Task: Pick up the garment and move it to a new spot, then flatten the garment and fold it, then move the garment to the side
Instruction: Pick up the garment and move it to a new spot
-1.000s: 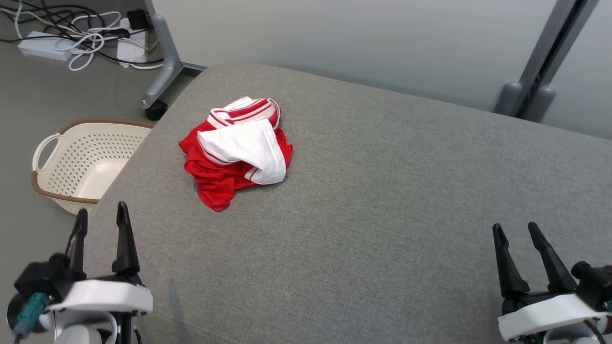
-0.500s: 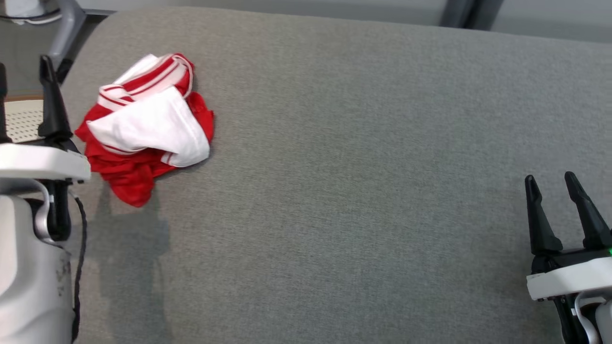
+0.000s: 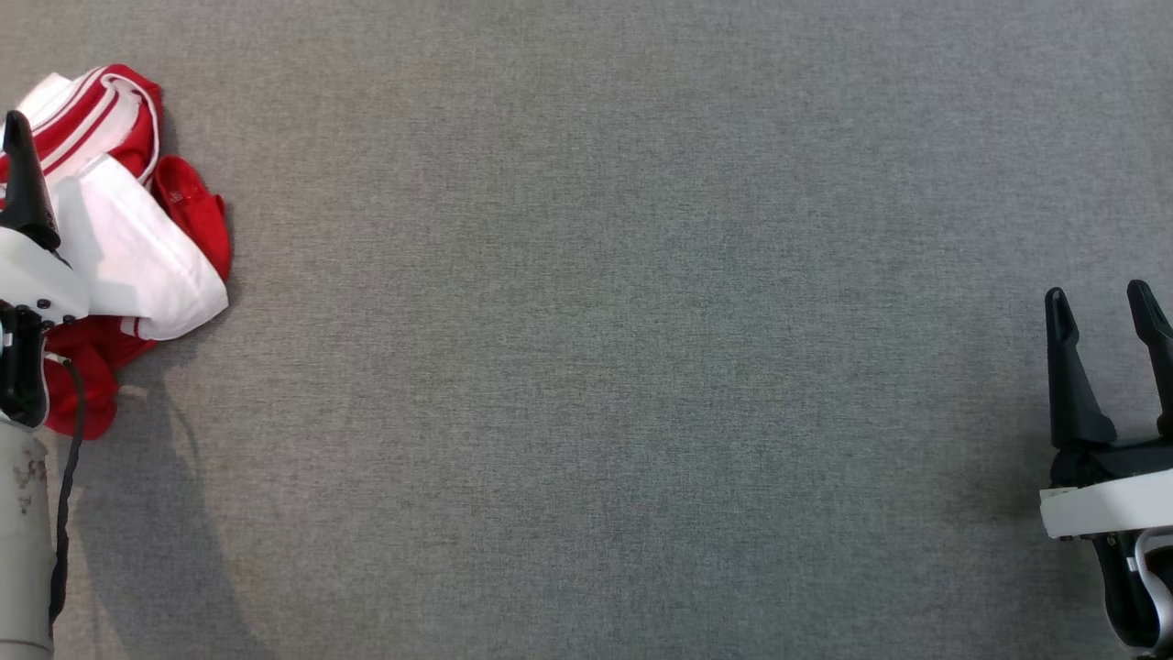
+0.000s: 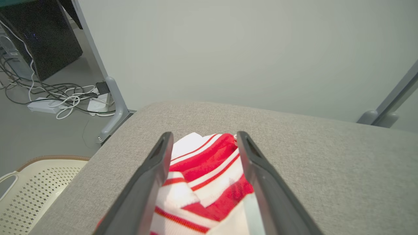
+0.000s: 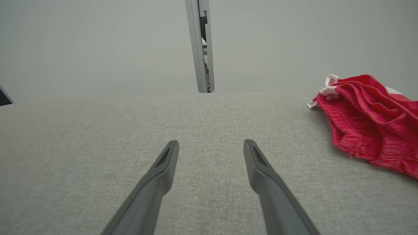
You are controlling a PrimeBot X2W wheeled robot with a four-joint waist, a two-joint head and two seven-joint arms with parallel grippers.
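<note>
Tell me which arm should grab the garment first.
Left. The left fingers are open with the crumpled garment showing between them; the right fingers, also open, sit across the grey cushion, far from it.

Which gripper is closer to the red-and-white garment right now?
Left. The left gripper is at the garment, its open jaws framing it in the left wrist view. The right gripper is far off across the grey cushion, jaws open.
</note>
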